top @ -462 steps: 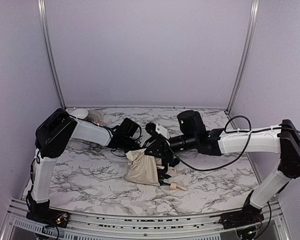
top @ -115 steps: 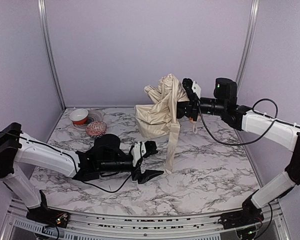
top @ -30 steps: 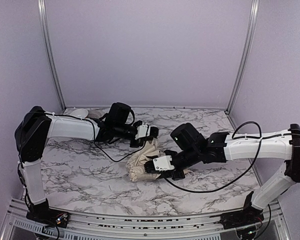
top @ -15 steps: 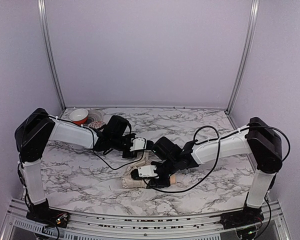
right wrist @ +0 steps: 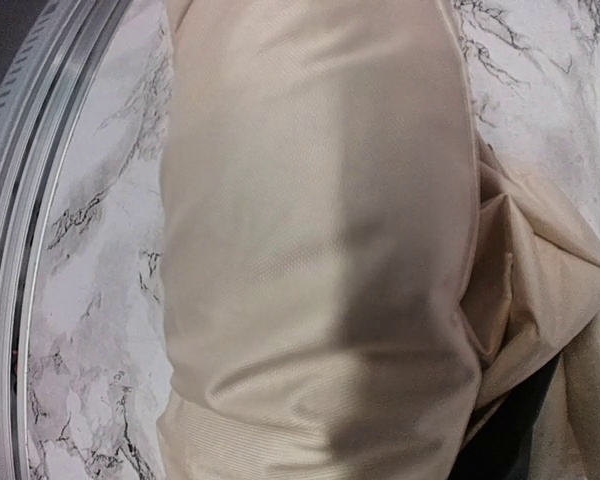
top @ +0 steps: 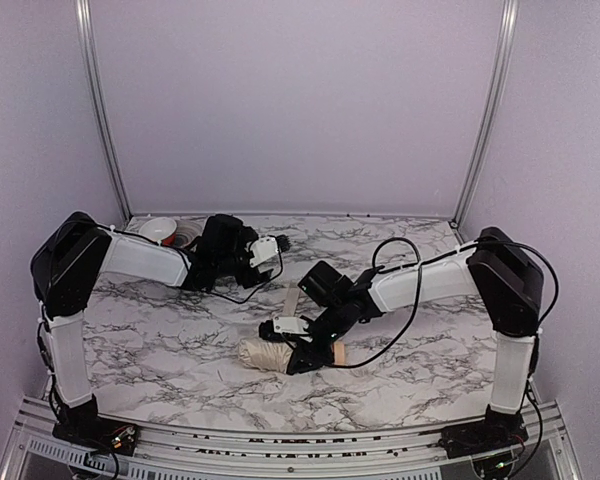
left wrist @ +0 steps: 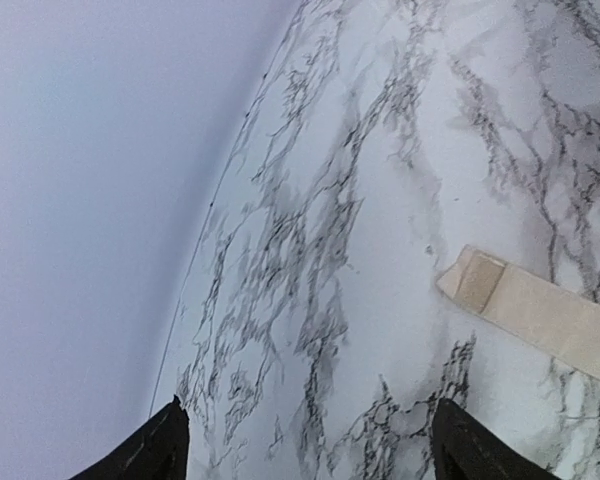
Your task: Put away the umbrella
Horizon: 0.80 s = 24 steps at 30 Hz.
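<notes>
The umbrella (top: 263, 354) lies rolled in a cream bundle on the marble surface (top: 170, 340) toward the near edge, with its tan knob (top: 340, 352) pointing right. The right fingers (top: 302, 358) are down on it. Cloth fills their wrist view, so I cannot tell how they stand. The strap (left wrist: 540, 312) trails away behind. The left fingers (left wrist: 165, 450), beside the bundle half a second ago, have drawn back toward the far wall and now stand wide apart.

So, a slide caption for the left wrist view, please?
Open left fingers above the marble table, beige umbrella strap lying ahead.
</notes>
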### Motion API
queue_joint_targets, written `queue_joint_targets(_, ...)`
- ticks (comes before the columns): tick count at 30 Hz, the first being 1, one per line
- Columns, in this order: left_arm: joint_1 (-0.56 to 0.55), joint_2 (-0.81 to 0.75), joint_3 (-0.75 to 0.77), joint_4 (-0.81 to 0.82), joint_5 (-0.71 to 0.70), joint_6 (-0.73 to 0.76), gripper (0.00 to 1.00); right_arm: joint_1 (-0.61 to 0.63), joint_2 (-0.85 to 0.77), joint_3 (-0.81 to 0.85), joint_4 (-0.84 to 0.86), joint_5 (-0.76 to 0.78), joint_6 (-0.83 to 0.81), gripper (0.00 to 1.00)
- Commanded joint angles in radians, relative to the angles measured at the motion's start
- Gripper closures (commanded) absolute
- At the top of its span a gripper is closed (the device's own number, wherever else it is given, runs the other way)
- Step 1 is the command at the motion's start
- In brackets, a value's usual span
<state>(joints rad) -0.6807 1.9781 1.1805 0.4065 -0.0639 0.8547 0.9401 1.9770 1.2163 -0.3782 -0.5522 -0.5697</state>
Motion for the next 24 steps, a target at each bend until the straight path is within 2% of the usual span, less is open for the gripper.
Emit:
queue_joint_targets(1, 0.075, -0.108, -0.053, 0.065, -0.117, -0.15, 0.12, -0.019, 0.116, -0.056, -0.228, -0.01, 0.056, 1.0)
queue_joint_targets(4, 0.058, -0.25, -0.164, 0.078, -0.063, -0.179, 0.16, -0.036, 0.134, -0.041, -0.247, -0.055, 0.05, 1.0)
queue_joint_targets(6, 0.017, -0.384, -0.274, 0.078, 0.005, -0.164, 0.28, -0.05, 0.153, -0.018, -0.268, -0.076, 0.049, 1.0)
queue_joint_targets(9, -0.112, -0.579, -0.45, 0.039, 0.087, -0.076, 0.4, -0.076, 0.191, 0.022, -0.311, -0.114, 0.053, 1.0)
queue_joint_targets(11, -0.195, -0.685, -0.515, -0.041, 0.127, -0.07, 0.42, -0.091, 0.215, 0.044, -0.34, -0.136, 0.06, 1.0)
queue_joint_targets(14, -0.298, -0.752, -0.529, -0.146, 0.2, -0.105, 0.32, -0.124, 0.244, 0.079, -0.382, -0.146, 0.064, 1.0)
queue_joint_targets(17, -0.38, -0.721, -0.524, -0.218, 0.168, -0.065, 0.22, -0.134, 0.262, 0.109, -0.417, -0.169, 0.055, 1.0)
queue_joint_targets(21, -0.397, -0.604, -0.49, -0.245, 0.116, -0.039, 0.11, -0.145, 0.288, 0.139, -0.444, -0.206, 0.054, 1.0)
queue_joint_targets(24, -0.397, -0.516, -0.471, -0.215, 0.109, -0.012, 0.09, -0.146, 0.304, 0.158, -0.459, -0.235, 0.04, 1.0)
